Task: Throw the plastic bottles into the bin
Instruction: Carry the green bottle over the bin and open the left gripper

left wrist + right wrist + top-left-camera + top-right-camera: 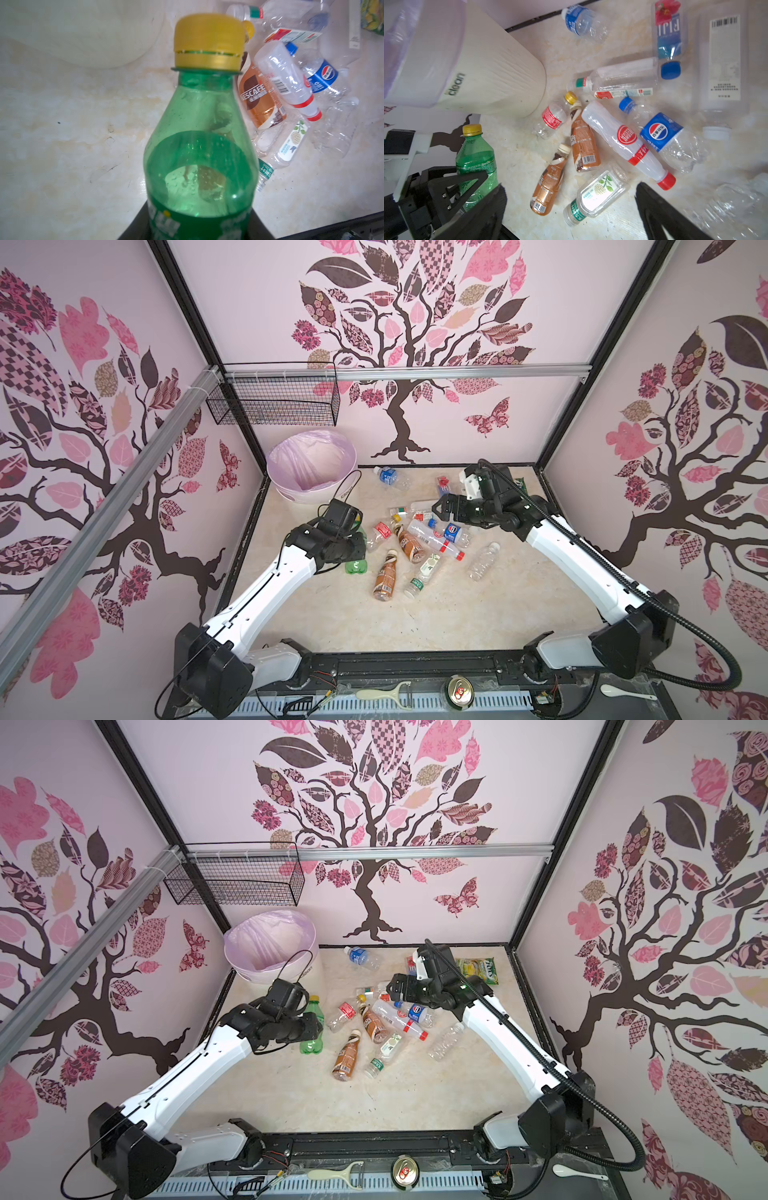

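Observation:
My left gripper (358, 546) is shut on the green bottle (356, 566), which has a yellow cap and fills the left wrist view (199, 145). The right wrist view shows black fingers (467, 182) clamped on its lower body (475, 158). Right of it, several plastic bottles lie in a loose pile: two brown ones (386, 574) (409, 545), a white one with a red cap (434, 538), a blue-labelled one (454, 533), a clear one (484, 560). My right gripper (438, 510) hangs open above the pile's far side, holding nothing (570, 190). The bin (309, 494), lined in lilac, stands at the back left.
A black wire basket (274, 406) hangs on the back wall above the bin. A green-yellow snack packet (476, 967) lies at the back right. A drink can (458, 693), a peeler (382, 693) and a spoon (619, 691) lie on the front ledge.

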`<state>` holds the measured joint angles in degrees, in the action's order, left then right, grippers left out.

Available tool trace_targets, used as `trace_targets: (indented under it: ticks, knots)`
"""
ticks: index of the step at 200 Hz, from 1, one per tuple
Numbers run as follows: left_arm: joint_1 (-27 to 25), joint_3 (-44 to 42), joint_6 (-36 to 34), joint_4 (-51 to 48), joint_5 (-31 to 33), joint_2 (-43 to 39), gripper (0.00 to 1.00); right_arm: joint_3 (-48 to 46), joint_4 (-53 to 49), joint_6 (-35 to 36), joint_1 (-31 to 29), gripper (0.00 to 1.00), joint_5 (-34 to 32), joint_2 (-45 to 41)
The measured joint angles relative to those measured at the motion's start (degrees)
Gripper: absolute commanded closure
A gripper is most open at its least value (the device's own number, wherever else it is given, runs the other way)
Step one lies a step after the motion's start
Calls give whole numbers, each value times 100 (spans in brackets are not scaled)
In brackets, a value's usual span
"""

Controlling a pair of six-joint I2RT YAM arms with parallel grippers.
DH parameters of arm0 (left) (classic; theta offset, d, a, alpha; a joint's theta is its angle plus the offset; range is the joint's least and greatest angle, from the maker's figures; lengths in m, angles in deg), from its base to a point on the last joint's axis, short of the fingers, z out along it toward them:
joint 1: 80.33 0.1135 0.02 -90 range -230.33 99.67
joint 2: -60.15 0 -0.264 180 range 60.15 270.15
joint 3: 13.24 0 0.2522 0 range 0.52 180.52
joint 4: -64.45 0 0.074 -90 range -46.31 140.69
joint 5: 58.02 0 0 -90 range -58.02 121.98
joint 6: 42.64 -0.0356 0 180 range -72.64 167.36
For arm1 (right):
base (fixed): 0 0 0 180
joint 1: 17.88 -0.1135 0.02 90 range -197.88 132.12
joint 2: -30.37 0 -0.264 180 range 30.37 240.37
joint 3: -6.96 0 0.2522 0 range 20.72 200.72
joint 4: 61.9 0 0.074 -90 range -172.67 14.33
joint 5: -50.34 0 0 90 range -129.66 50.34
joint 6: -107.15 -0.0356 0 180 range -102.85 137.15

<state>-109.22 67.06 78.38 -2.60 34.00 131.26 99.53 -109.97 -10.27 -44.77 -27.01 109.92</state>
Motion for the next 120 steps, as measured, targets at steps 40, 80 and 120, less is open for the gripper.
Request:
trace_targets:
  ticks: [40, 80, 120]
  knots:
    - [15, 1788, -219, -492, 586, 295, 55, 824, 68, 4, -334, 0, -72, 74]
    - [334, 4618, -605, -573, 1268, 1375, 54, 1609, 55, -42, -570, 1, -94, 422]
    - [625, 6212, -940, -83, 1971, 1915, 54, 2686, -175, -118, -706, 0, -79, 1056]
